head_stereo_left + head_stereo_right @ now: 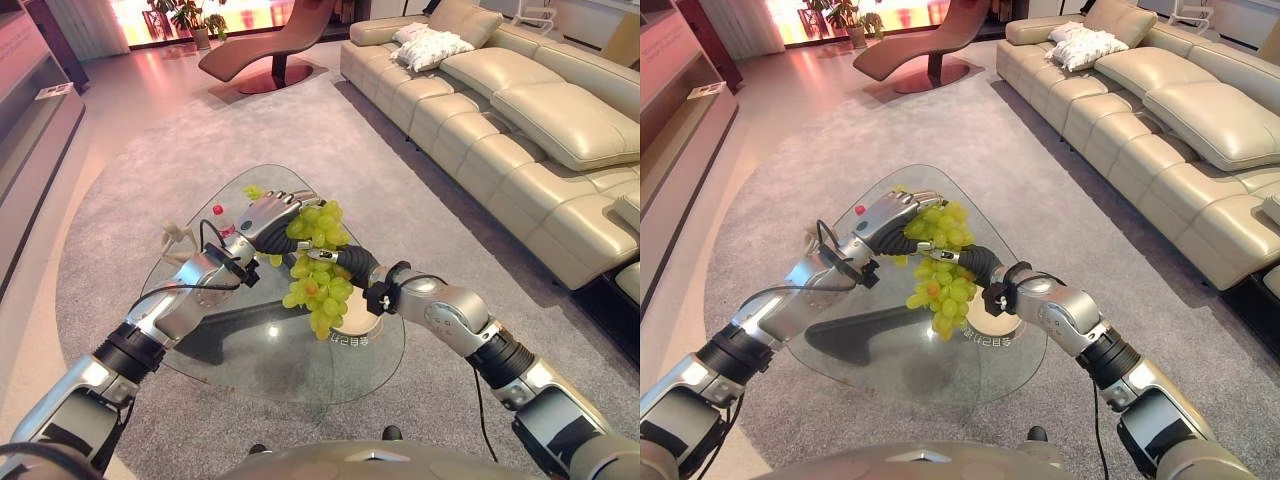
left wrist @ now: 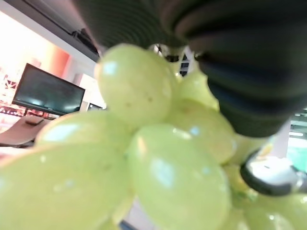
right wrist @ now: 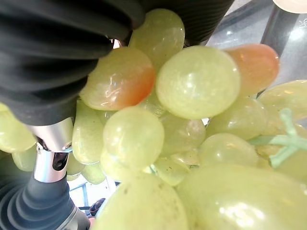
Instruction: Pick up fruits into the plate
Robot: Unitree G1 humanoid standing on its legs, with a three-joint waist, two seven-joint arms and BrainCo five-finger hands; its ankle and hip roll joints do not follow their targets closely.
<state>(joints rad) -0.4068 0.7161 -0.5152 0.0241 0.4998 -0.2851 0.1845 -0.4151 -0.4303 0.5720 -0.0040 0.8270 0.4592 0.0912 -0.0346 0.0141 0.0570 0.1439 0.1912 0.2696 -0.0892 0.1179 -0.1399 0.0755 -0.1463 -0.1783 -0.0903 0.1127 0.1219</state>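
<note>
A large bunch of green grapes (image 1: 320,290) hangs above the glass table (image 1: 250,370), held between both hands. My left hand (image 1: 262,218) comes in from the left with its fingers curled over the top of the bunch. From the right, my right hand (image 1: 348,262) grips the bunch at its middle. Just below and right of the hanging grapes sits a cream plate (image 1: 368,322). Up close in the wrist views, the grapes (image 2: 158,158) (image 3: 196,86) press against each hand's dark cover (image 2: 249,72) (image 3: 48,57); a few show an orange blush.
On the table's left side stand a small red-capped bottle (image 1: 220,218) and a white wire-like ornament (image 1: 175,240). A green bit (image 1: 254,191) lies at the far table edge. A beige sofa (image 1: 520,120) runs along the right; a brown lounge chair (image 1: 270,45) stands far back.
</note>
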